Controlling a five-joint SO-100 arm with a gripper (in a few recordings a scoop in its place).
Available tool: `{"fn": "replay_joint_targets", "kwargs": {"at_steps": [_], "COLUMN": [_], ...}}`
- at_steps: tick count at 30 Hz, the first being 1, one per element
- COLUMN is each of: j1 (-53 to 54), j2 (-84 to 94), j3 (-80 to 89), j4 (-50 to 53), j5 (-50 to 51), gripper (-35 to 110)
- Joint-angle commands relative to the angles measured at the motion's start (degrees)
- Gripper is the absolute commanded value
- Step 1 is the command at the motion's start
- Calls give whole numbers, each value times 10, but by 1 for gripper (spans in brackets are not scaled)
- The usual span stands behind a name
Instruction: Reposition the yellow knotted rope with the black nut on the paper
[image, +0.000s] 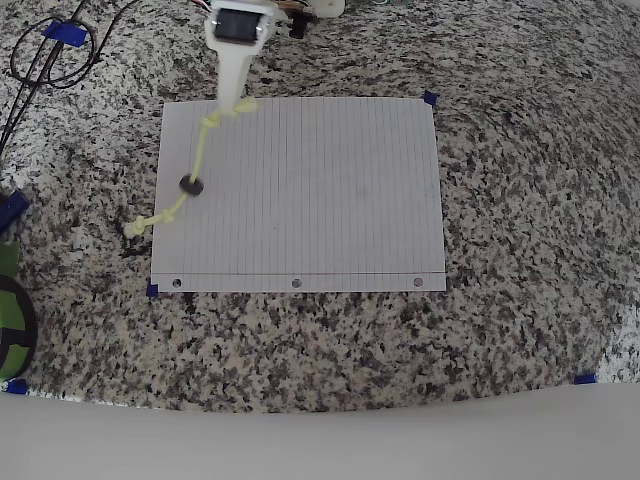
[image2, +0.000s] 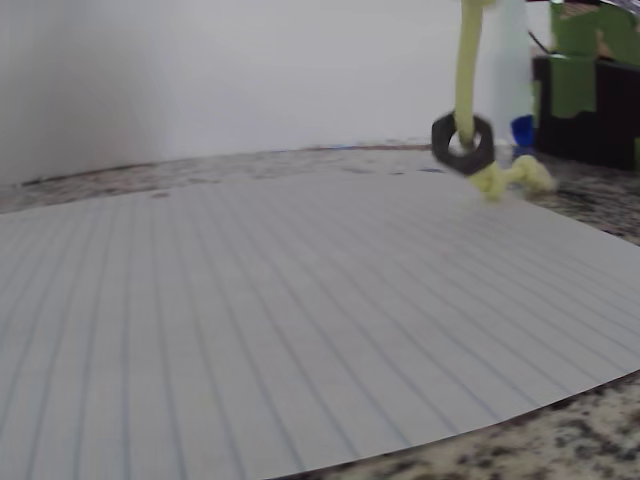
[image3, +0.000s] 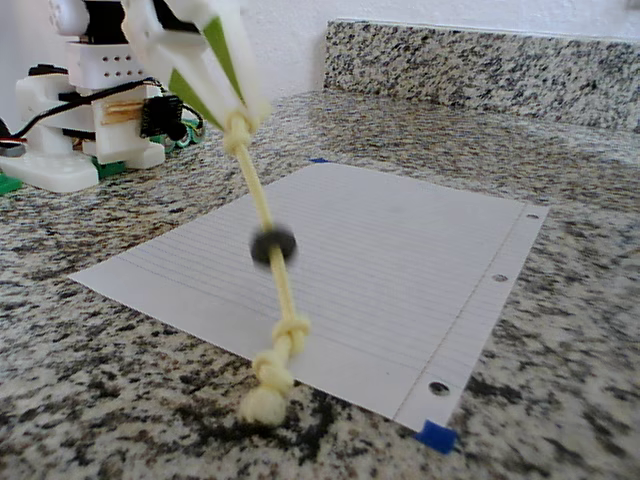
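Observation:
My gripper (image: 238, 103) (image3: 238, 118) is shut on the upper knotted end of the yellow knotted rope (image: 200, 160) (image3: 270, 225) (image2: 466, 70). The rope hangs slanted down from it. The black nut (image: 190, 185) (image3: 272, 244) (image2: 462, 143) rides partway down the cord, in the air. The rope's lower knotted end (image: 136, 227) (image3: 268, 385) reaches the granite just off the paper's left edge in the overhead view. The white lined paper (image: 320, 190) (image3: 380, 260) (image2: 250, 320) lies flat on the counter, punched holes along its lower edge in the overhead view.
Blue tape marks the paper's corners (image: 430, 98) (image3: 436, 436). Black cable loops (image: 50, 55) lie at the counter's far left in the overhead view. The arm's white base (image3: 70, 130) stands behind the paper. A granite backsplash (image3: 480, 60) rises at the back.

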Motion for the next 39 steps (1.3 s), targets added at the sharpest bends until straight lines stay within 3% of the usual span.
{"fn": "replay_joint_targets", "kwargs": {"at_steps": [1, 5, 10, 19, 27, 39], "j1": [35, 69, 113, 158, 82, -119], "j2": [13, 25, 72, 140, 155, 196], "j3": [-49, -104, -115, -70, 10, 26], "j4": [-12, -5, -69, -55, 25, 95], "j5": [-79, -109, -102, -10, 58, 144], "gripper": [0, 0, 0, 0, 0, 0]}}
